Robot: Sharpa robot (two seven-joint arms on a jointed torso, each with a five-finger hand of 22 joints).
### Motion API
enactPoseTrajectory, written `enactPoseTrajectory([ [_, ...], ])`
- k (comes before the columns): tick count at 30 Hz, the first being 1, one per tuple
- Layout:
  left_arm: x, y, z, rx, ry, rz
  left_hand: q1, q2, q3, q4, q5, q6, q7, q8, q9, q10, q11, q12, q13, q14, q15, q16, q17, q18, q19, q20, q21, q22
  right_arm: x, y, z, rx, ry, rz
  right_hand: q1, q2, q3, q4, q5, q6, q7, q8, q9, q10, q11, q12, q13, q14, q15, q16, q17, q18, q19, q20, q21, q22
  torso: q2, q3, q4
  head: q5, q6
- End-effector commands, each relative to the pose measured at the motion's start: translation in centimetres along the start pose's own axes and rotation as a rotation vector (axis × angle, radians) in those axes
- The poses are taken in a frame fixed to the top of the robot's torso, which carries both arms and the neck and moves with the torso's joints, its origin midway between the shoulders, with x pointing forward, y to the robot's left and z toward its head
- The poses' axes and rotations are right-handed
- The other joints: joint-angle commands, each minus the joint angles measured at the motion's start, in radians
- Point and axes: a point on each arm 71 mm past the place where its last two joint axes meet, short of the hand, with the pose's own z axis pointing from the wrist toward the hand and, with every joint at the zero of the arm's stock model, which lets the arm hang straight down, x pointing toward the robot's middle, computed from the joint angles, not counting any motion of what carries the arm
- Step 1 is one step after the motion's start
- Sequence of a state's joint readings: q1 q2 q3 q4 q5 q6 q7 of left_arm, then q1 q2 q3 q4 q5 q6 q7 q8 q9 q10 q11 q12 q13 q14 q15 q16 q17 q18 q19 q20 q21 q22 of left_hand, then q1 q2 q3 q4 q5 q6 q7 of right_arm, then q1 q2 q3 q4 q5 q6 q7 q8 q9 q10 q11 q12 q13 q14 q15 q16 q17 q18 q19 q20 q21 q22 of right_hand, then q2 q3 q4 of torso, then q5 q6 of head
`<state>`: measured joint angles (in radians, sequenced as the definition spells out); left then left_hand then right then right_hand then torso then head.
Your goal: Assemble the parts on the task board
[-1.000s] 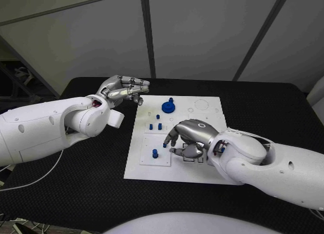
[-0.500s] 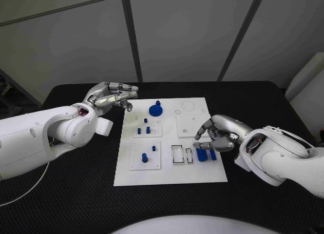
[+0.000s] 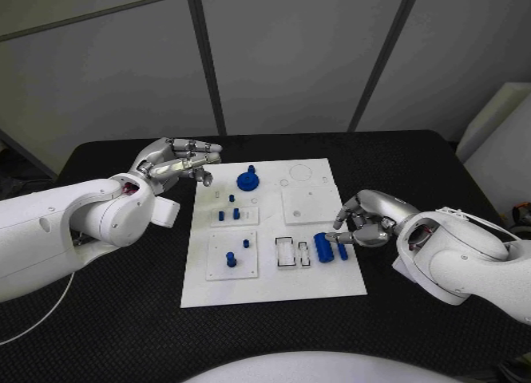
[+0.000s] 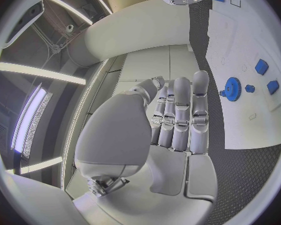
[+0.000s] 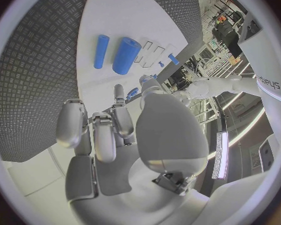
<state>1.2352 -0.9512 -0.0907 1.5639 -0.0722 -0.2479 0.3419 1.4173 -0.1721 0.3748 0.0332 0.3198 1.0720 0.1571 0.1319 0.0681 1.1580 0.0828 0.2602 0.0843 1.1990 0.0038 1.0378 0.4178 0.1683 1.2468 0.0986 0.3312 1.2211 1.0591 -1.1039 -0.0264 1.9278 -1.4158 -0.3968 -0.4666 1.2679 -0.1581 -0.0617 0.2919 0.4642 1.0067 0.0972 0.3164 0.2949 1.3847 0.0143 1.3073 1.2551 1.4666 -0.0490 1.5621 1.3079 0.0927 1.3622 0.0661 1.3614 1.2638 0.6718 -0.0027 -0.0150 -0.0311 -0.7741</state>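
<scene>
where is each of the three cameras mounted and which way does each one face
Head view: on the robot's head, looking down at the task board on the black table; both white arms enter, left hand and right hand.
Left wrist view: behind the left hand, facing along its fingers past the board's edge and the blue gear.
Right wrist view: behind the right hand, facing two blue cylinders.
Shared: the gear and cylinders appear in the head view too.

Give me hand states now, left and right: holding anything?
Left hand: holds nothing, fingers curled in, hovering beside the task board.
Right hand: holds nothing, fingers curled in, beside two blue cylinders lying on the board.
</scene>
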Motion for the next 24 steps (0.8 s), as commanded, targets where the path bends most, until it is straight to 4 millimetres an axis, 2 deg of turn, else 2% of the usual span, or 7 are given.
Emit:
enactPoseTrajectory([
  [1, 0.0, -0.1, -0.1, 0.011, 0.005, -0.007, -0.007, 0.006, -0.005, 0.001, -0.005, -0.001, 0.000, 0.004, 0.000, -0.005, 0.002, 0.004, 0.002, -0.006, 0.001, -0.005, -0.001, 0.013, -0.003, 0.003, -0.006, -0.002, 0.3, -0.2, 0.1, 0.053, 0.005, -0.052, -0.013, 0.004, -0.015, 0.000, 0.000, -0.010, -0.001, 0.011, 0.006, 0.001, 0.006, 0.004, 0.002, 0.100, 0.005, 0.002, 0.243, -0.020, 0.007, 0.002, 0.005, 0.000, 0.001, -0.0004, -0.0019, 0.003, -0.001],
  [5, 0.0, -0.1, -0.1, 0.010, 0.004, -0.007, -0.007, 0.006, -0.005, 0.001, -0.005, -0.001, 0.000, 0.004, 0.000, -0.005, 0.002, 0.004, 0.002, -0.006, 0.001, -0.005, -0.001, 0.013, -0.003, 0.003, -0.006, -0.002, 1.4, -0.2, 0.0, 0.062, 0.035, -0.057, -0.020, 0.009, -0.030, 0.001, -0.003, -0.015, -0.001, 0.018, 0.014, 0.000, 0.006, 0.002, 0.004, 0.100, 0.005, 0.001, 0.241, -0.020, 0.007, 0.002, 0.005, 0.000, 0.001, -0.0012, 0.0001, 0.003, -0.004],
  [10, -0.1, -0.1, -0.2, 0.010, 0.003, -0.007, -0.007, 0.006, -0.005, 0.001, -0.005, -0.001, 0.000, 0.004, 0.000, -0.005, 0.002, 0.004, 0.002, -0.006, 0.001, -0.005, -0.001, 0.013, -0.003, 0.003, -0.006, -0.002, 2.2, -0.1, 0.2, 0.066, 0.063, -0.063, -0.029, 0.014, -0.046, 0.001, -0.007, -0.019, -0.002, 0.027, 0.021, -0.001, 0.005, 0.001, 0.005, 0.099, 0.005, 0.001, 0.239, -0.020, 0.005, 0.002, 0.003, -0.002, 0.000, -0.0004, -0.0008, 0.005, -0.005],
  [24, -0.2, -0.1, -0.2, 0.007, 0.003, -0.008, -0.008, 0.007, -0.006, 0.001, -0.005, 0.000, 0.000, 0.005, 0.000, -0.005, 0.002, 0.005, 0.002, -0.006, 0.001, -0.005, -0.001, 0.013, -0.003, 0.003, -0.007, -0.002, 3.9, 0.5, 0.8, 0.064, 0.091, -0.058, -0.039, 0.024, -0.061, 0.002, -0.010, -0.023, -0.003, 0.037, 0.031, -0.001, 0.004, 0.000, 0.009, 0.099, 0.004, 0.000, 0.238, -0.019, 0.004, 0.001, 0.001, -0.003, 0.000, -0.0018, -0.0012, 0.007, -0.007],
])
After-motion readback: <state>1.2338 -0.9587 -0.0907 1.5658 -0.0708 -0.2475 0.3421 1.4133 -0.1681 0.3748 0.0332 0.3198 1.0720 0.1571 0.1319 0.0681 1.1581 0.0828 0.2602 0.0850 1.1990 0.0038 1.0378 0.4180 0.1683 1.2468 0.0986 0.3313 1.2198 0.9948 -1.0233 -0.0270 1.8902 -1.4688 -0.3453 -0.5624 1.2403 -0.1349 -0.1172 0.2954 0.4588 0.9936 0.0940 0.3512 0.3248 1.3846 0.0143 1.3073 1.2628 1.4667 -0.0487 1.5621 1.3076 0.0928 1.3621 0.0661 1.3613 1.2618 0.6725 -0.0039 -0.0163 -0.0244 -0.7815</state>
